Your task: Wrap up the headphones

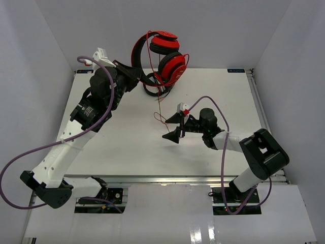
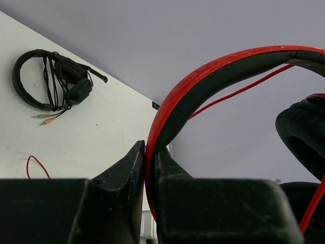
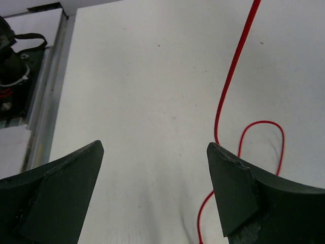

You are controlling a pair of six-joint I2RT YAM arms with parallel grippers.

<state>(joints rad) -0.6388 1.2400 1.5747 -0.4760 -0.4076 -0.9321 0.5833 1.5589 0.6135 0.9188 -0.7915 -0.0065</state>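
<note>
Your count: two headphones, two pincers, one worktop point(image 1: 127, 137).
You have one red headphones point(image 1: 165, 53) with one red cable point(image 3: 231, 76), one black headphones point(image 2: 51, 81), one left pincer point(image 2: 151, 152) and one right pincer point(image 3: 155, 152), one on each of your two arms.

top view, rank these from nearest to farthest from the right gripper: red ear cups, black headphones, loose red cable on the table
1. loose red cable, just left of the right gripper
2. black headphones, lying on the table toward the far edge
3. red ear cups, raised beyond them near the back wall
</note>
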